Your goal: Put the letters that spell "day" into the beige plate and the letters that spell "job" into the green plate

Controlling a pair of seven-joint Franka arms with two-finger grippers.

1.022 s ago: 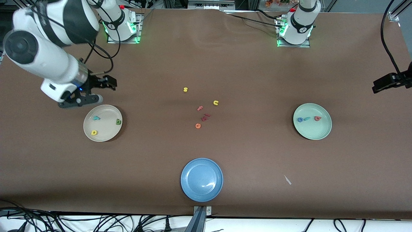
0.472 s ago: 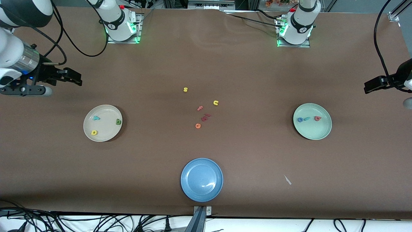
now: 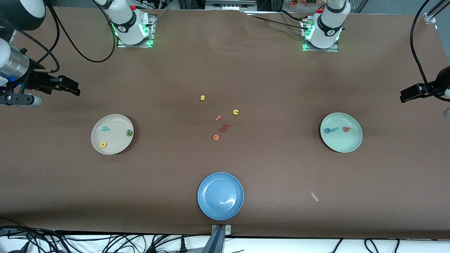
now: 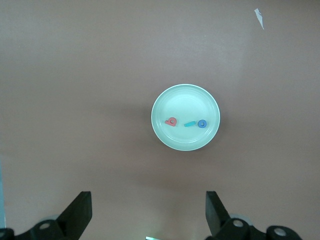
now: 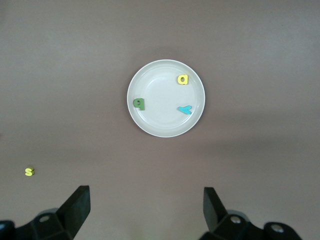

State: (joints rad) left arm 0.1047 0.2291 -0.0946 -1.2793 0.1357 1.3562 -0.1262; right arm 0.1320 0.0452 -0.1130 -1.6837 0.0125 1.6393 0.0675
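Observation:
The beige plate (image 3: 116,140) (image 5: 160,120) lies toward the right arm's end of the table. In it are a teal y (image 3: 105,128) (image 5: 185,109), a green d (image 3: 129,133) (image 5: 139,103) and a yellow a (image 3: 102,144) (image 5: 183,79). The green plate (image 3: 342,143) (image 4: 185,139) lies toward the left arm's end and holds a blue o (image 3: 327,130) (image 4: 202,123), a teal j (image 3: 335,129) (image 4: 189,124) and a salmon b (image 3: 347,129) (image 4: 171,121). My right gripper (image 5: 146,207) (image 3: 21,100) hangs open and empty, high over the table's end, clear of the beige plate. My left gripper (image 4: 147,212) is likewise open and empty, high and clear of the green plate.
A blue plate (image 3: 220,212) with nothing in it sits near the front edge. Loose letters lie mid-table: a yellow s (image 3: 202,97) (image 5: 29,171), a yellow u (image 3: 235,112), a red f (image 3: 218,118), an orange e (image 3: 216,137) and dark red pieces (image 3: 225,127). A white scrap (image 3: 314,196) lies nearby.
My right arm has drawn back from beside the beige plate toward its end of the table and risen. The left arm has barely shifted. No letter has moved.

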